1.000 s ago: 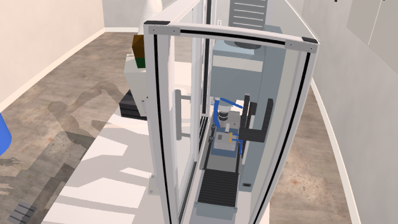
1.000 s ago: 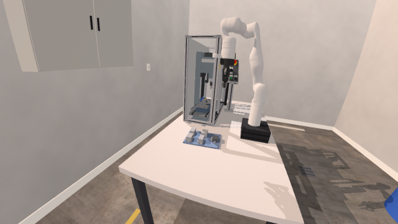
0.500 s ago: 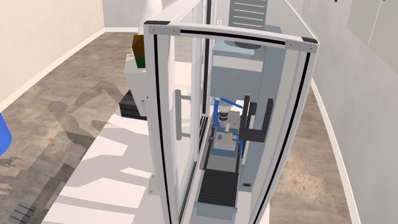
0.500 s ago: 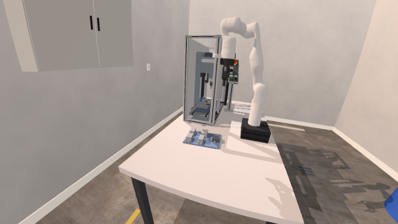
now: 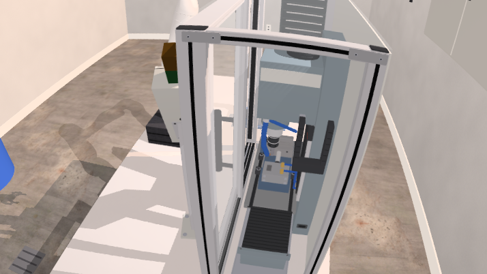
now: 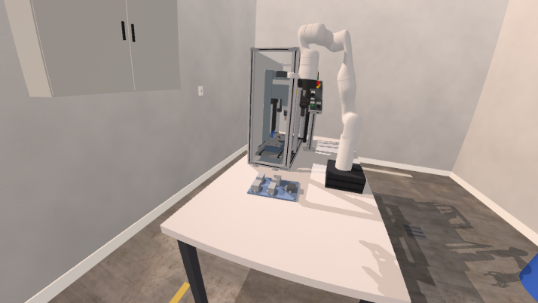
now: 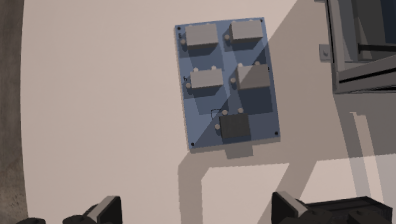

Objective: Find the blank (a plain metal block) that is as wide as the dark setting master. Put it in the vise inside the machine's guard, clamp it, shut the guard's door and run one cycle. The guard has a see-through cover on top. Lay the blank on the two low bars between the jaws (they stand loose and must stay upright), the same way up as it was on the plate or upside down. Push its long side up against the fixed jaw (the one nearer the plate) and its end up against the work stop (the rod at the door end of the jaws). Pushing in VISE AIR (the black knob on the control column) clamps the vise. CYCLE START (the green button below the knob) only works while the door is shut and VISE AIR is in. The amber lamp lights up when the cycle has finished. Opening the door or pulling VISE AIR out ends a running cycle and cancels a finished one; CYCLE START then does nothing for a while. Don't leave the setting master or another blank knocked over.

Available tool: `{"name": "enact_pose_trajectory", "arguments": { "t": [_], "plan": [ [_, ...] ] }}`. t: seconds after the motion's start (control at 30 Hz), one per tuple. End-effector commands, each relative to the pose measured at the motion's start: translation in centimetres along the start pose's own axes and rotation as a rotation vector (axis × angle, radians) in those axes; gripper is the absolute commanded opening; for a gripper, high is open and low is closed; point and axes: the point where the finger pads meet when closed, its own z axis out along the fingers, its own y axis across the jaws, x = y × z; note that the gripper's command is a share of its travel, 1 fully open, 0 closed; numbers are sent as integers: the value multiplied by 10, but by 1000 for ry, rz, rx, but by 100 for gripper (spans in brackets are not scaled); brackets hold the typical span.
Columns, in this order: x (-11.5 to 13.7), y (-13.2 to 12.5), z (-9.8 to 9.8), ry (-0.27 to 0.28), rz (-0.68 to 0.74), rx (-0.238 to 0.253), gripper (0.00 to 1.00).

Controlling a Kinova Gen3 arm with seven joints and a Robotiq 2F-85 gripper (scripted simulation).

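gripper [image 6: 304,109] [image 7: 196,207] fully open, holding nothing, touching nothing, four pale grey blanks [image 7: 201,37] and dark setting master [image 7: 235,126] on blue plate [image 7: 202,131]

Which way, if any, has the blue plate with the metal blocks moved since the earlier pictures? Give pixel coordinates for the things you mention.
No, it has not moved: in the exterior view, the plate [image 6: 280,193] [image 7: 202,127] lies on the table in front of the guard [image 6: 269,165], just as before.
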Motion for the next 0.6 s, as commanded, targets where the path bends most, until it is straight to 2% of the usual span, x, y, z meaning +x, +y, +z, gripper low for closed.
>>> {"name": "enact_pose_trajectory", "arguments": {
  "t": [0.0,0.07,0.47,0.57],
  "plan": [
    [0,0,0,1,127,1,100],
    [0,0,0,1,219,1,100],
    [0,0,0,1,219,1,100],
    [0,0,0,1,357,1,100]
  ]
}}
